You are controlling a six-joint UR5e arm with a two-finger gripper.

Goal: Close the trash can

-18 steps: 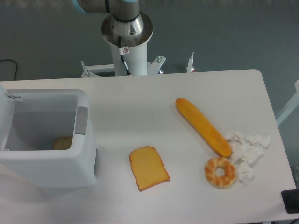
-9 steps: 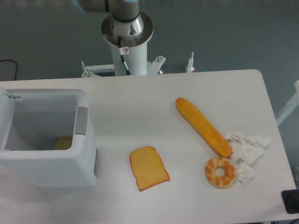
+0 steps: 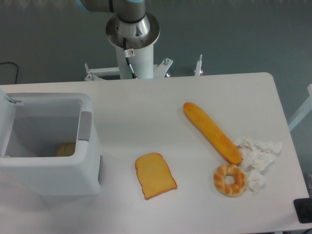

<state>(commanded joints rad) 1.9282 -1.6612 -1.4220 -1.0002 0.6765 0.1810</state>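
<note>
Here the trash can (image 3: pixel 53 165) sits open; end effector out of view.

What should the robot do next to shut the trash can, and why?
Probably bring the gripper, which is out of view, over to the lid at the left edge. The trash can is open, its lid standing up, with something tan inside.

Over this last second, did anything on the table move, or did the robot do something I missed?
Nothing visibly changed. The trash can still stands open at the left of the table, with something brownish lying inside it. The toast slice, the long bread stick, the ring-shaped pastry and the crumpled tissue lie where they were. Only the robot's base shows; its tool is out of view.
</note>
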